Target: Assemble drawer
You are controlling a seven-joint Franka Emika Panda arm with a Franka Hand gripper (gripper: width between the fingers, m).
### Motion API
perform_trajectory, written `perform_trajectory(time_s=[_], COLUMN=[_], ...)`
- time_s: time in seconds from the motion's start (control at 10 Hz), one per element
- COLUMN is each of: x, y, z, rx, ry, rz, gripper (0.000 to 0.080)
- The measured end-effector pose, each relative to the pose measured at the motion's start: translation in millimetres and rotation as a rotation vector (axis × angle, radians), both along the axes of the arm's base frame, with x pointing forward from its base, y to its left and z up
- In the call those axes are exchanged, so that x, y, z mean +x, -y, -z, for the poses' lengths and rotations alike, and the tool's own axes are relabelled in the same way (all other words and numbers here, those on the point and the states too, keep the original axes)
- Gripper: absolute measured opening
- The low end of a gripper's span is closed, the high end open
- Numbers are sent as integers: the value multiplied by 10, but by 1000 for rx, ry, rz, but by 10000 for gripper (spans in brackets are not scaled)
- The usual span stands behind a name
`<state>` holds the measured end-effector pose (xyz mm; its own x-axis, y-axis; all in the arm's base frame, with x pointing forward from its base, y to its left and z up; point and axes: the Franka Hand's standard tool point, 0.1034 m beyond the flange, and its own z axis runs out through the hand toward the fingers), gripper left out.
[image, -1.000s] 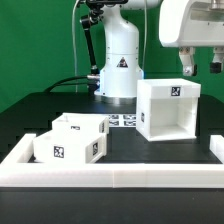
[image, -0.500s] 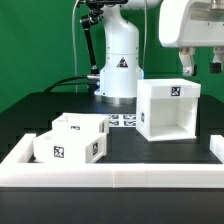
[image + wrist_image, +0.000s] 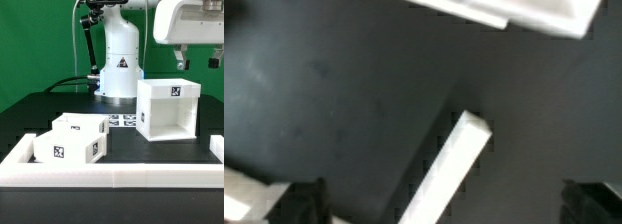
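The drawer's cube-shaped housing (image 3: 170, 110) stands on the black table at the exterior view's right, its open side facing the front. The two open-top trays (image 3: 62, 148) (image 3: 84, 126) sit close together at the front left. My gripper (image 3: 196, 62) hangs in the air above the table, clear of the housing. Its jaws are open and hold nothing. In the wrist view the gripper (image 3: 446, 205) shows only dark fingertips (image 3: 295, 200) at the frame corners, over the dark table. A white part (image 3: 518, 12) shows at the edge; I cannot tell which it is.
A long low white wall (image 3: 110, 178) edges the table at the front and sides. A white strip (image 3: 455, 160) crosses the wrist view. The arm's white base (image 3: 118, 70) stands at the back, with the marker board (image 3: 124, 120) flat in front of it.
My gripper has moved a little, at the same height. The housing and trays have not moved.
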<state>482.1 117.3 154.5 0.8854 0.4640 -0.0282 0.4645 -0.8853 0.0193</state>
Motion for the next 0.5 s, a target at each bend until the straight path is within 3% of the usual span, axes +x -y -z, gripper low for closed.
perform_trajectory(time_s=[0.3,0.5], x=[19,-3], y=[7,84], z=[9,69], rx=[1,39], ry=[0,-51], rz=[-2,148], gripper=[649,649])
